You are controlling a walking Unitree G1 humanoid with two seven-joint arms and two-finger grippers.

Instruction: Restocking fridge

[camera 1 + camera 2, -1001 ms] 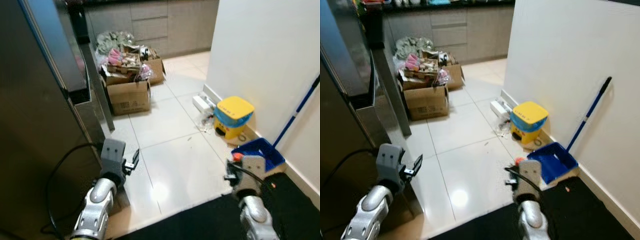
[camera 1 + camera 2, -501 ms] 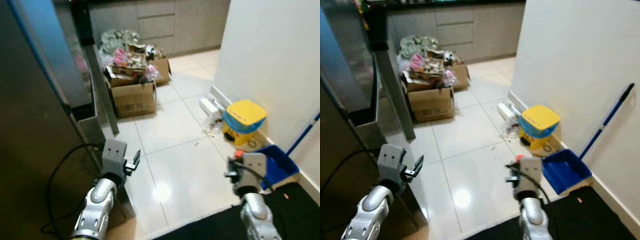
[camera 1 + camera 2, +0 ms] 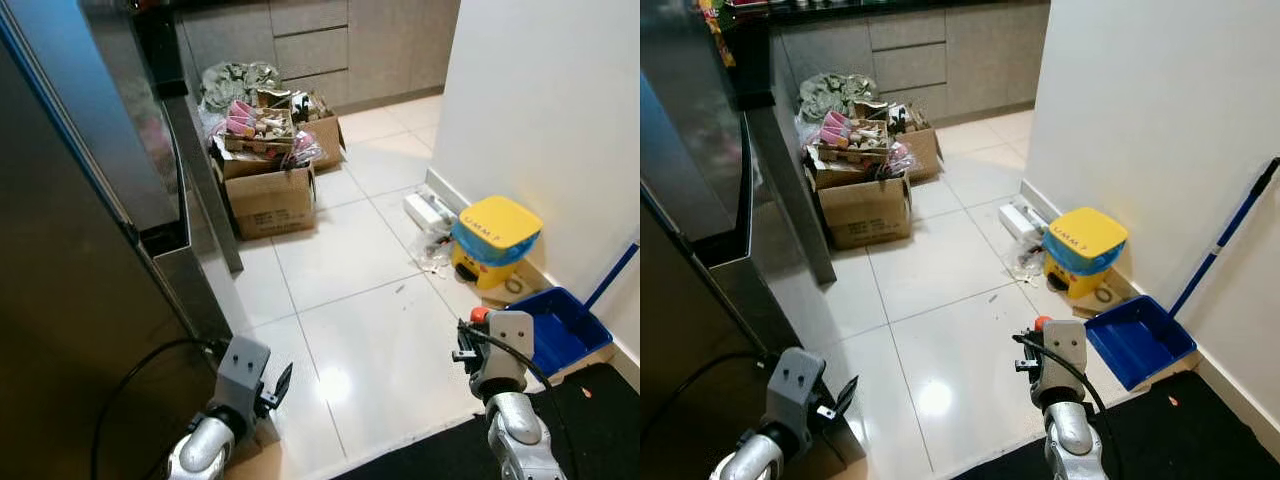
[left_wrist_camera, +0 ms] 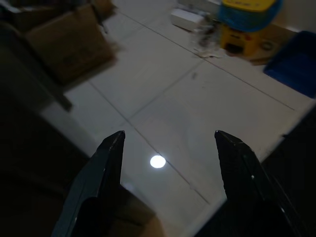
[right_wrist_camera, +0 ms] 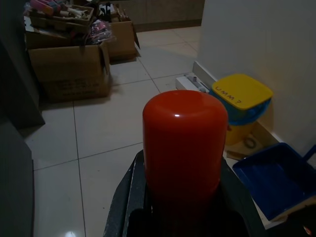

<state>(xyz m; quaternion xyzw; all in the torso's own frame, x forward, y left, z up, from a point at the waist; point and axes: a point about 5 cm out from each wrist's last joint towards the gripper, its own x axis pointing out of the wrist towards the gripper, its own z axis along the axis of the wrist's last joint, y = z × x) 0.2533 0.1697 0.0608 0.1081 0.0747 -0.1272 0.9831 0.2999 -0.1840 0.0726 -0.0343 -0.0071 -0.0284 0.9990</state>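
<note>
The right hand (image 5: pixel 182 217) grips a red bottle (image 5: pixel 181 148) above the tiled floor (image 3: pixel 360 300); the left hand (image 4: pixel 168 163) hangs spread wide and empty beside the fridge (image 3: pixel 80 250). A yellow bin (image 3: pixel 495 235) reads "UMM?".

Dark lettering that seems to read "UMM7" is being shown on the lid of the yellow bin (image 5: pixel 241 92) beside the white wall; the last character is uncertain. Printed marks are being seen on the front of the cardboard box (image 3: pixel 268 199), too blurred to be read.
</note>
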